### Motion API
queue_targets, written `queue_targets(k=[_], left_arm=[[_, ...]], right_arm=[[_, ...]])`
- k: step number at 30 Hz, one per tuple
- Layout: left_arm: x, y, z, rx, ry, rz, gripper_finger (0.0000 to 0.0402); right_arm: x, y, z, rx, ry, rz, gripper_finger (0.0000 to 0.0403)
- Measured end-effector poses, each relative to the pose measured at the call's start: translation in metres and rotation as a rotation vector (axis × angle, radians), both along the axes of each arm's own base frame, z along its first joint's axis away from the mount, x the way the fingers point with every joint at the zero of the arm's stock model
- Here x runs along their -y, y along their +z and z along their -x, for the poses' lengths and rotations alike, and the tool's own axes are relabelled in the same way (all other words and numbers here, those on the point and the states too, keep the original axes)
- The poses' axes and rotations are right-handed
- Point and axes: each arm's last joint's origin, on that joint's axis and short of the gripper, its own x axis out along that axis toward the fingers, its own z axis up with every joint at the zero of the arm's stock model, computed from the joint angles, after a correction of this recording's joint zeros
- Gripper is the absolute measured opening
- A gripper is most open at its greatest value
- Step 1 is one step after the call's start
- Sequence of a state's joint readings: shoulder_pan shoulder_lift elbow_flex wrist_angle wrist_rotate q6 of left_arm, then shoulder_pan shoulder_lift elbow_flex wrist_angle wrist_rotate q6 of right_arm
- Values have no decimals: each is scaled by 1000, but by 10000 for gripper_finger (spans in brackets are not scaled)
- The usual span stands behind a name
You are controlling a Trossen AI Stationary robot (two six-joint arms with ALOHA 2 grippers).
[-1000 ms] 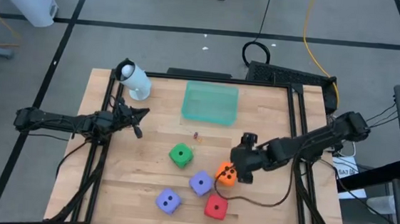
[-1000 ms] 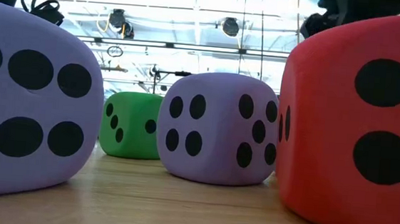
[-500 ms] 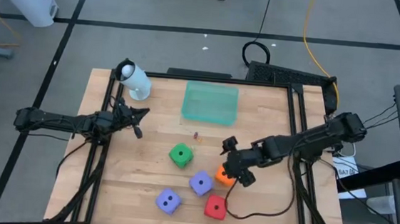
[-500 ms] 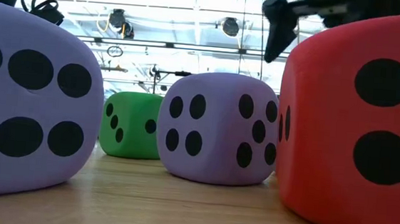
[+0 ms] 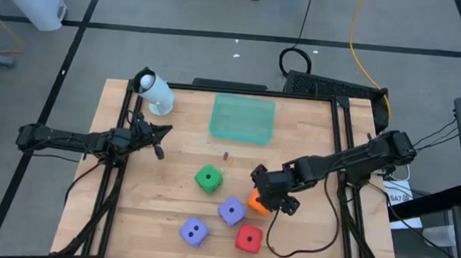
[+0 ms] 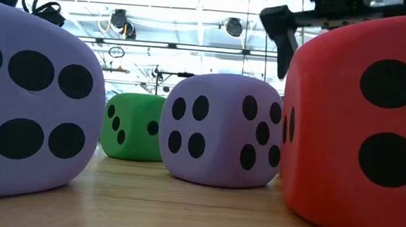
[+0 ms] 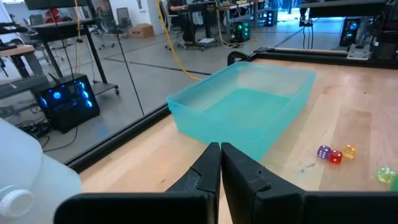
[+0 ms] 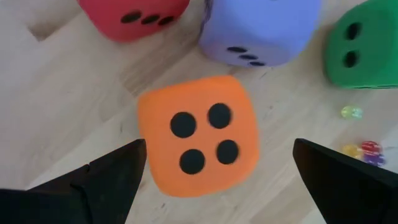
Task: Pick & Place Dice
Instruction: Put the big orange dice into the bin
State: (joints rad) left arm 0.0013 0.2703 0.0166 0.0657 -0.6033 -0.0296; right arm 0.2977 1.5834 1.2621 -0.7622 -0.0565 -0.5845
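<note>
- The right gripper (image 5: 269,187) hangs over the orange die (image 5: 258,203), its fingers spread wide, one on each side of the die with room to spare.
- Close around it stand the red die (image 5: 247,238), a purple die (image 5: 231,211) and the green die (image 5: 207,178), leaving only narrow lanes of wood.
- Tiny dice (image 8: 362,149) lie beside the green die.
- The green tray (image 5: 243,118) fills the far middle.
- The left gripper (image 5: 160,137), shut, waits at the left edge, near a white cylinder (image 5: 154,91).
</note>
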Motion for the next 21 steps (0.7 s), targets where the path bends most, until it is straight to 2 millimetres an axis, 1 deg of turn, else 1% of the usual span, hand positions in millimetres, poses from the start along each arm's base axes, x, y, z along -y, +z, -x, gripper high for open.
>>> queue_targets(k=[6, 13, 17, 21], left_arm=[[0, 0, 0, -8, -2, -10, 26], [0, 0, 0, -12, -3, -16, 26], [0, 0, 0, -10, -3, -13, 26], [0, 0, 0, -11, -3, -14, 26]], right_arm=[[-2, -20, -9, -63, 33, 3, 396], [-6, -31, -17, -74, 33, -19, 396], [-3, -36, -23, -69, -13, -44, 396], [5, -42, -32, -86, -144, -121, 396]])
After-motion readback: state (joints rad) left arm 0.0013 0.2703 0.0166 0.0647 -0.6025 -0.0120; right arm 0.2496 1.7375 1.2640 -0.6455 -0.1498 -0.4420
